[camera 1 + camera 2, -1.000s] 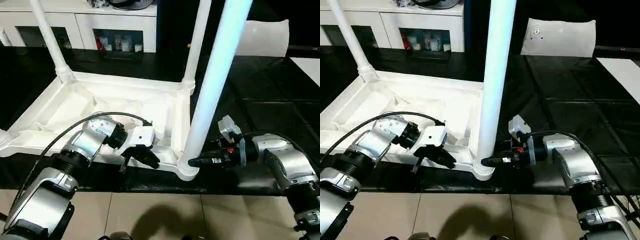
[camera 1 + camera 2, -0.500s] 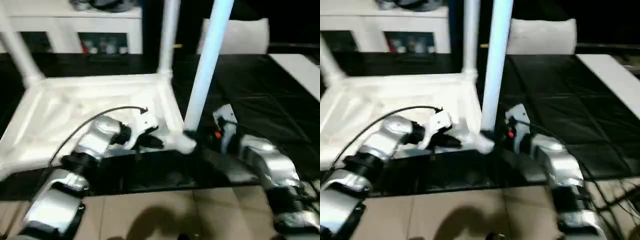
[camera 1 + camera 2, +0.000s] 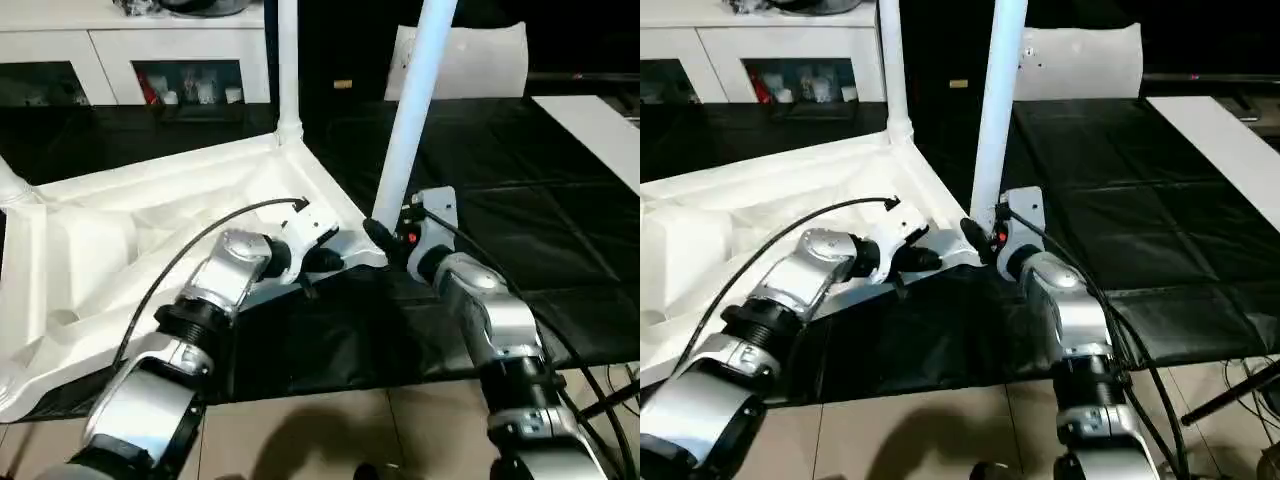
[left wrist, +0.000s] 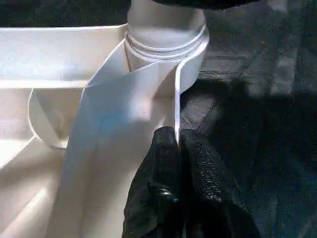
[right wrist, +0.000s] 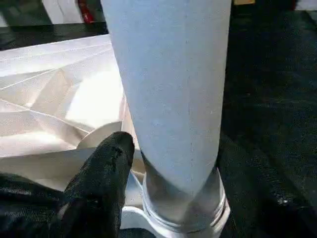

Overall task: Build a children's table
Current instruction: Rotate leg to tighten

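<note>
The children's table lies upside down on the black mat, its ribbed white top (image 3: pixel 120 230) angled across the left. A long white leg (image 3: pixel 410 120) stands in the near right corner socket (image 5: pixel 188 218). A second leg (image 3: pixel 287 60) stands in the far corner, and a third leg's base (image 3: pixel 10 185) shows at the left edge. My left gripper (image 3: pixel 325 262) is shut on the top's thin rim (image 4: pixel 177 99), just beside that near corner. My right gripper (image 3: pixel 388 238) sits at the foot of the near leg, right against it.
The black mat (image 3: pixel 560 250) spreads out to the right. A flat white panel (image 3: pixel 480 60) leans at the back and a long white strip (image 3: pixel 600 130) lies far right. White cabinets (image 3: pixel 100 50) line the back. Tiled floor (image 3: pixel 300 430) and cables (image 3: pixel 620 380) lie in front.
The table top has swung round on the mat: its near right corner has moved away from me and its left side has come closer. The view has shifted too. My left gripper keeps the rim.
</note>
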You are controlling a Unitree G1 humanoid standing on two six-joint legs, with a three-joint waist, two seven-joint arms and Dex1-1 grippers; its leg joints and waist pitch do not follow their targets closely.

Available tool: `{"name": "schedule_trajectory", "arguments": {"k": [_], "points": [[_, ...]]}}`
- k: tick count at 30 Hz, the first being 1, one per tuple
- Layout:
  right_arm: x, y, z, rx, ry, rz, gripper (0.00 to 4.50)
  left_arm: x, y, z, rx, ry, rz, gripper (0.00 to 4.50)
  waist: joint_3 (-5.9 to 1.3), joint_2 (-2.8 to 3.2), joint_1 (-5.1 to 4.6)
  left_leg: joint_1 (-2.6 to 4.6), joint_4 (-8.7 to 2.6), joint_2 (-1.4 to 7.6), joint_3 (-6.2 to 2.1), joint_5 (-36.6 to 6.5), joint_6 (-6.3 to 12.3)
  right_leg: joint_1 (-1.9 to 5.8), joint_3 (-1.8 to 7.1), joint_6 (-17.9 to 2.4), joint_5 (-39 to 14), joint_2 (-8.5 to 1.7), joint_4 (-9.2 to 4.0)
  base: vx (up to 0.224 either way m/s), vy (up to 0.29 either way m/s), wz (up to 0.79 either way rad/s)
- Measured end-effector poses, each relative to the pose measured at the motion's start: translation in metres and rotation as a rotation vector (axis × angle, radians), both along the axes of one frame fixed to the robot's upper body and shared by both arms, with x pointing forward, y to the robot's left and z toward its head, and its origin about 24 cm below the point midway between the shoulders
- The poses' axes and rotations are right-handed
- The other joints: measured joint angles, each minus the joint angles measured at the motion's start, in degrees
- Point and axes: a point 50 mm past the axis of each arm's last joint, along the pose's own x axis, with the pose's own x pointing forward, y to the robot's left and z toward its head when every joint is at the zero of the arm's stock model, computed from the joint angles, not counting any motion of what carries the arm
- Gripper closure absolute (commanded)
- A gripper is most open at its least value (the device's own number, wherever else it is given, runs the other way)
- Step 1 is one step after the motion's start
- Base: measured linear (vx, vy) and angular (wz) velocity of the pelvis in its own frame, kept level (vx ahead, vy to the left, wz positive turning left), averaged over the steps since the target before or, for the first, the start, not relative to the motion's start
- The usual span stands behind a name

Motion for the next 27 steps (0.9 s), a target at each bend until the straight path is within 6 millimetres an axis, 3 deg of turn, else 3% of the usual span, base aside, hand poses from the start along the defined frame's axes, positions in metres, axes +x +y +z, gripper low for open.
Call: {"name": "schedule_trajectory", "arguments": {"k": [6, 11, 15, 24, 25, 27], "points": [[-0.016, -0.016, -0.01, -0.042, -0.001, 0.138, 0.88, -0.006, 0.013, 0.001, 0.047, -0.02, -0.141, 4.5, 0.01, 0.0, 0.54, 0.11, 0.18, -0.01, 0.24, 0.01, -0.04, -0.1, 0.26, 0.14, -0.11, -0.01, 0.22, 0.0, 0.0, 0.0], [-0.031, -0.041, -0.006, -0.12, -0.024, 0.323, 0.51, -0.013, 0.03, 0.002, 0.098, -0.037, -0.299, 4.5, 0.01, -0.01, 1.54, 0.21, 0.38, -0.01, 0.25, -0.07, -0.18, 0.0, 0.31, 0.2, -0.08, -0.03, 0.34, 0.0, 0.0, 0.0], [-0.036, -0.043, -0.002, -0.141, -0.036, 0.428, 0.08, -0.015, 0.04, 0.002, 0.113, -0.035, -0.358, 4.5, 0.01, 0.0, 1.91, 0.25, 0.5, -0.09, 0.25, -0.07, -0.27, 0.07, 0.49, 0.23, -0.06, -0.04, 0.44, 0.0, 0.0, 0.0], [-0.04, -0.04, -0.001, -0.141, -0.04, 0.54, 0.01, -0.014, 0.041, 0.003, 0.106, 0.004, -0.351, 4.5, 0.01, -0.01, 1.96, 0.19, 0.53, -0.09, 0.24, -0.07, -0.28, 0.07, 0.53, 0.23, -0.06, -0.01, 0.48, 0.0, 0.0, 0.0], [-0.041, -0.04, -0.001, -0.138, -0.041, 0.55, 0.0, -0.013, 0.041, 0.002, 0.104, 0.009, -0.345, 4.07, 0.01, -0.01, 1.96, 0.2, 0.55, -0.1, 0.24, -0.07, -0.28, 0.08, 0.53, 0.23, -0.05, -0.01, 0.48, 0.0, 0.0, 0.0], [-0.042, -0.038, -0.002, -0.142, -0.04, 0.575, 0.0, -0.012, 0.039, 0.001, 0.101, 0.009, -0.334, 3.97, 0.01, -0.01, 2.03, 0.21, 0.6, -0.1, 0.23, -0.06, -0.27, 0.11, 0.53, 0.24, -0.04, -0.02, 0.48, 0.0, 0.0, 0.0]]}}
